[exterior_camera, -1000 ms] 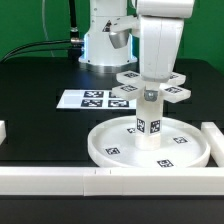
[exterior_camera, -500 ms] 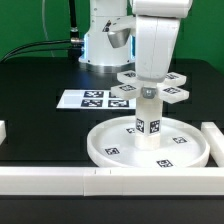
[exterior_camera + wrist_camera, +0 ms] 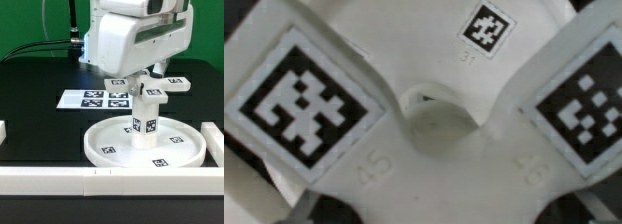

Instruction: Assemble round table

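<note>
White border bars [image 3: 60, 178] fence the near, left and right edges of the black desk [image 3: 40, 75]. The large disc [image 3: 105, 145] lies there, the post [image 3: 146, 122] upright on it. The cross-shaped piece [image 3: 420, 100] sits atop the post, directly under the hand; it is held in the gripper.

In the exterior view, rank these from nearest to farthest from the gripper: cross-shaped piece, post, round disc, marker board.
1. Cross-shaped piece: right at the gripper, on top of the post.
2. Post: directly below, standing upright.
3. Round disc: under the post, on the table.
4. Marker board: flat, toward the exterior view's left.
</note>
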Robot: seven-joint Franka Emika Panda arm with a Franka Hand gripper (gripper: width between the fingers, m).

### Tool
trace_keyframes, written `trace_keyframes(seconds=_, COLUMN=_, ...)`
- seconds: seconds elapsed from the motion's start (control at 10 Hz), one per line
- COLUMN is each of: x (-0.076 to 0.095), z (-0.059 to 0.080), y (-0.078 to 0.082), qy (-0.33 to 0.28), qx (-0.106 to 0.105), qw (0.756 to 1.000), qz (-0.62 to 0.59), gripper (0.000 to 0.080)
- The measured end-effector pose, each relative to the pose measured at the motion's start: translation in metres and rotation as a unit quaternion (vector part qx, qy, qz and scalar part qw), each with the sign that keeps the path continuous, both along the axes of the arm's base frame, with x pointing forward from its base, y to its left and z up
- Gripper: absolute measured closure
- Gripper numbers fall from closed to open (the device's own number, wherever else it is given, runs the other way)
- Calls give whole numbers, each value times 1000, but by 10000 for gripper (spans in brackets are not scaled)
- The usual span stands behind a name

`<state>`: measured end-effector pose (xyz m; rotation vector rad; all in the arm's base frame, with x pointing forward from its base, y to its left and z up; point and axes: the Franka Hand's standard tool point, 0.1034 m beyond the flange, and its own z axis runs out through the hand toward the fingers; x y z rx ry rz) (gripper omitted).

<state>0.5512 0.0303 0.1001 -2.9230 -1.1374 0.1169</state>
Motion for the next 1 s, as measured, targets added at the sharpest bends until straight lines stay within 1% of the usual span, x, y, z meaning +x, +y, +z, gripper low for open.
trace_keyframes(seconds=0.1, x=-1, z=0, y=-1, qy=0, qx=5, qw=997, qz=-73, gripper=353)
trace_keyframes(seconds=0.2, x=-1, z=-1, y=-1, qy=-3, qx=5, qw=992, qz=-126, gripper=353)
trace_keyframes(seconds=0.5, x=-1, z=-1, y=0, qy=-6, qx=-1, qw=977, qz=-213, gripper=351)
trace_keyframes(seconds=0.8, x=-1, z=-1, y=0, qy=-7, qx=-7, qw=952, qz=-306, gripper=351)
trace_keyframes(seconds=0.9, x=-1, z=-1, y=2, qy=-6, qx=-8, qw=929, qz=-369, gripper=351)
trace_keyframes(seconds=1.0, x=-1, z=-1, y=2, qy=-3, qx=-4, qw=907, qz=-422, gripper=351)
